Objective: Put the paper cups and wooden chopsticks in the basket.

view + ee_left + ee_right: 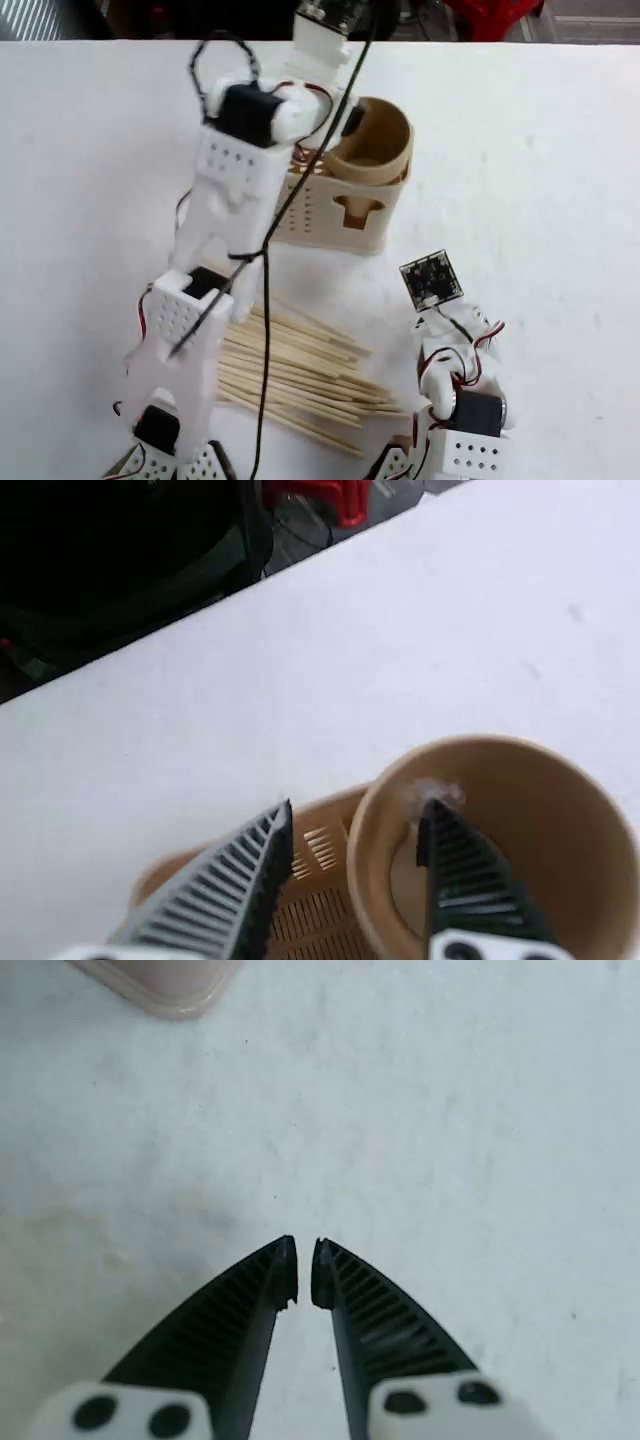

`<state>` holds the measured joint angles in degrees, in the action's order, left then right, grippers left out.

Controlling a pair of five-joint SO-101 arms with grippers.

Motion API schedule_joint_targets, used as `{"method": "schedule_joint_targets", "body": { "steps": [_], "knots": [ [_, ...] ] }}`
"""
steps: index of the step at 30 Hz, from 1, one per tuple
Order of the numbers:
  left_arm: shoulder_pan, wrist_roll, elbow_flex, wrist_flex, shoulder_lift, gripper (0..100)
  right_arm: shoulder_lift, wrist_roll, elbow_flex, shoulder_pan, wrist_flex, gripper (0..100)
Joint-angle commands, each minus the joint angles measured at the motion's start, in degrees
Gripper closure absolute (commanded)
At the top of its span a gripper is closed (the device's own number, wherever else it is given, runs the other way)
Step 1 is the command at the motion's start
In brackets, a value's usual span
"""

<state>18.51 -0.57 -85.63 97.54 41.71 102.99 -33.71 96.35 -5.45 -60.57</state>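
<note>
From above, the white counter (560,150) carries a cream basket (345,215) with cut-out sides, set toward the far side; a tan paper cup (385,150) stands upright inside it, at the end nearer the right arm; a loose pile of wooden chopsticks (300,372) lies flat on the counter nearer the arm bases, apart from the basket and outside it. The left arm (215,230) stretches from the near edge across one end of the pile, and its far end sits over the basket beside the cup; a black cable runs along it. The right arm (460,400) is folded low near the near edge, just beside the other end of the chopsticks, with a small black square board (432,278) at its front.

In the left wrist view the left tool (358,815) is spread wide and holds nothing; one black ribbed finger (455,865) reaches down inside the cup (530,810), close to its inner wall, while the other hangs outside the rim over the slotted floor of the basket (320,905); the cup's rim passes between them; the counter (300,680) runs away behind.

In the right wrist view the right tool (304,1260) is drawn narrow, its tips all but meeting with a thin slit between, and grips nothing; it hangs over the bare counter (450,1110); a pale rounded corner (160,980) shows at the frame's edge, and what it belongs to cannot be told.
</note>
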Motion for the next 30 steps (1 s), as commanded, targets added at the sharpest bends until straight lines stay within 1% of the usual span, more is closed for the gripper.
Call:
{"method": "schedule_joint_targets", "body": {
  "steps": [1, 4, 7, 9, 11, 14, 16, 19, 22, 25, 27, 30],
  "knots": [
    [0.04, 0.44, -10.11, 3.25, -1.71, 79, 0.31, 0.44, 0.44, 0.48, 1.01, 95.4],
    [-1.01, 0.44, -9.76, 3.6, -3.38, 79, 0.31, 0.44, 0.44, 0.48, 0.92, 95.4],
    [-5.41, 0.7, -9.76, 3.43, -5.93, 79, 0.31, 0.44, 0.44, 0.4, 0.92, 95.4],
    [-10.68, 0.88, -9.76, 3.6, -7.6, 79, 0.31, 0.44, 0.44, 0.4, 1.1, 95.4],
    [-17.54, 1.32, -9.58, 3.78, -8.92, 79, 0.31, 0.44, 0.44, 0.13, 1.19, 95.4],
    [-29.41, 8.09, -9.23, 4.84, -9.71, 79, 0.31, 0.44, 0.44, 0.13, 1.19, 95.4],
    [-35.65, 11.78, -7.91, 5.19, -8.66, 79, 0.31, 0.44, 0.44, 0.22, 1.19, 95.4],
    [-40.92, 9.58, 3.69, 5.19, -7.52, 79, 0.31, 0.44, -0.35, 0.31, 0.75, 95.0],
    [-41.98, 5.19, 21.45, 5.19, -7.69, 79, 0.31, 0.44, -2.29, 0.22, -1.89, 95.0],
    [-42.15, 4.13, 41.05, 4.84, -10.15, 79, 0.31, 0.7, -5.1, 0.04, -4.53, 94.9],
    [-41.89, 2.81, 51.69, 2.02, -13.14, 79, 0.31, 0.7, -7.12, 0.4, -5.58, 94.9],
    [-41.98, 2.73, 65.93, -5.19, -20.44, 78, 0.22, 0.7, -10.64, 0.48, -5.93, 93.0]
  ]
}}
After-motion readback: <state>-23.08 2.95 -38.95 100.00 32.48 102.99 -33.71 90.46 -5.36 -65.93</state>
